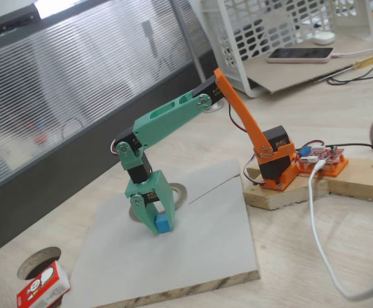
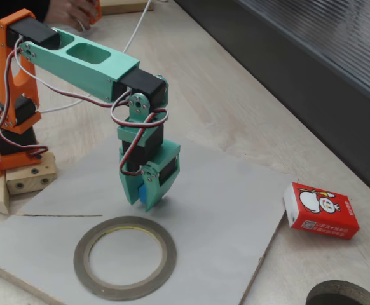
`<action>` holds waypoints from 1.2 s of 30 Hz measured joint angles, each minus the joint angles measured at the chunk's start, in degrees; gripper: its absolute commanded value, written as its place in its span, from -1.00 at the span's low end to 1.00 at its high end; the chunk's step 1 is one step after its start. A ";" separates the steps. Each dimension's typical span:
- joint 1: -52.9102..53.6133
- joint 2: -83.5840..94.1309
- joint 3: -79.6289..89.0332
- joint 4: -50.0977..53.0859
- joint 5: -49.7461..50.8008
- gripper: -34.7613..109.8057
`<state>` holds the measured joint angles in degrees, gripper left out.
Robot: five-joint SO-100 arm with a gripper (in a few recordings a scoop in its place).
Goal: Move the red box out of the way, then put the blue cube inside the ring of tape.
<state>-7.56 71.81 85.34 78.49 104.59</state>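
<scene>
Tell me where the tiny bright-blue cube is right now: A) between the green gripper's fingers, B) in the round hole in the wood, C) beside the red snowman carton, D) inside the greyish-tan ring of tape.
A: the blue cube sits clamped in the green gripper, outside the ring of tape.

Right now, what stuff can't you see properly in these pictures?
- Ring of tape: in a fixed view the gripper hides most of it.
- Blue cube: in a fixed view the fingers cover most of it; whether it touches the board is unclear.
- Red box: the bottom edge cuts it off in a fixed view.
- Box print: too small to read.
</scene>
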 measured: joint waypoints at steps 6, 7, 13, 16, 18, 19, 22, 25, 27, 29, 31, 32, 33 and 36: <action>0.00 1.41 0.00 -0.09 0.00 -0.35; 0.00 2.72 0.00 0.00 0.00 -0.35; -0.18 11.69 0.00 0.18 0.00 -0.35; 0.00 14.85 0.00 1.58 0.00 -0.35; 0.00 16.08 0.00 3.60 0.00 -0.35; -0.09 16.96 0.00 5.45 0.00 -0.35; 0.00 17.67 0.00 9.49 0.00 -0.35; 0.00 17.67 0.00 10.55 0.00 -0.35; 0.44 17.67 0.00 11.16 0.00 -0.35; 2.20 17.67 0.00 11.07 0.00 -0.35; 5.10 17.67 0.00 11.07 0.00 -0.35; 6.94 17.67 0.00 11.07 0.00 -0.35; 8.88 17.67 0.00 11.07 0.00 -0.35; 14.68 17.67 0.00 11.07 0.00 -0.35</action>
<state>7.12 89.47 85.34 89.56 104.59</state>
